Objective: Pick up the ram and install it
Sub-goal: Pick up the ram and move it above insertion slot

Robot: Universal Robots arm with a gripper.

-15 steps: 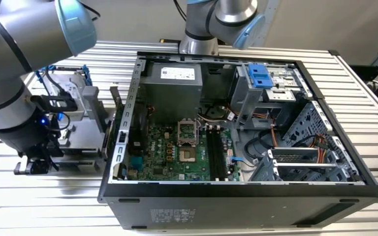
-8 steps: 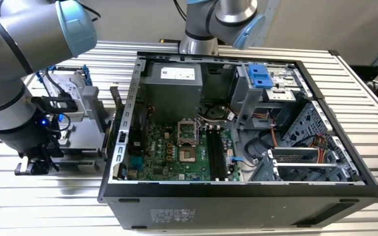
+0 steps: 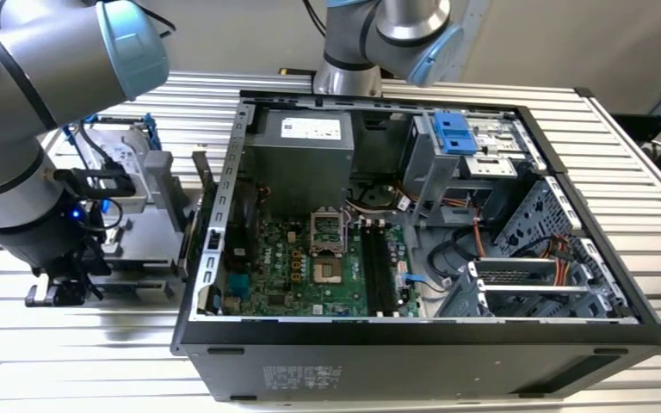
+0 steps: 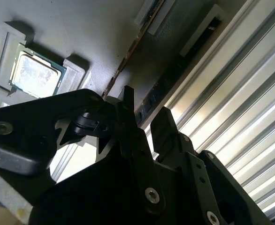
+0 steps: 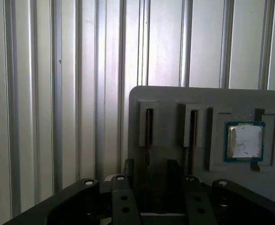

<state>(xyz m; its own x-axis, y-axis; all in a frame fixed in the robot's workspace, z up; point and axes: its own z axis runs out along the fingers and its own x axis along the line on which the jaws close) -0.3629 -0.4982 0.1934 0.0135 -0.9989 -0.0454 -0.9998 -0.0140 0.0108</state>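
I've got the black two-fingered end effector (image 5: 150, 164) low over the flat grey holder block (image 5: 170, 96) on the ribbed metal desk (image 5: 43, 93). Its fingers (image 5: 128, 165) are spread apart, gripping nothing. The ram (image 5: 148, 136), a long, thin dark circuit-board stick, stands on edge in the holder's slot farther from the small square silver processor chip (image 5: 244, 140). In the first wrist view it lines up with the gap between the fingers, one finger on either side. I can't tell whether either finger touches it. A second dark stick of the same kind (image 5: 192, 136) sits in the neighbouring slot, between the ram and the processor chip, which rests in its own pocket in the holder. The second wrist view shows the end effector (image 4: 146, 101) from behind, again with daylight between its fingers. The second stick (image 4: 133, 44) is a thin brown edge there, beside the processor chip (image 4: 34, 75). In the exterior view the end effector (image 3: 61, 288) hangs at the exterior view's left of the open black computer case (image 3: 423, 344). The green motherboard (image 3: 285, 267) lies inside the case, and its long black slots (image 3: 382, 267) are well apart from the end effector.
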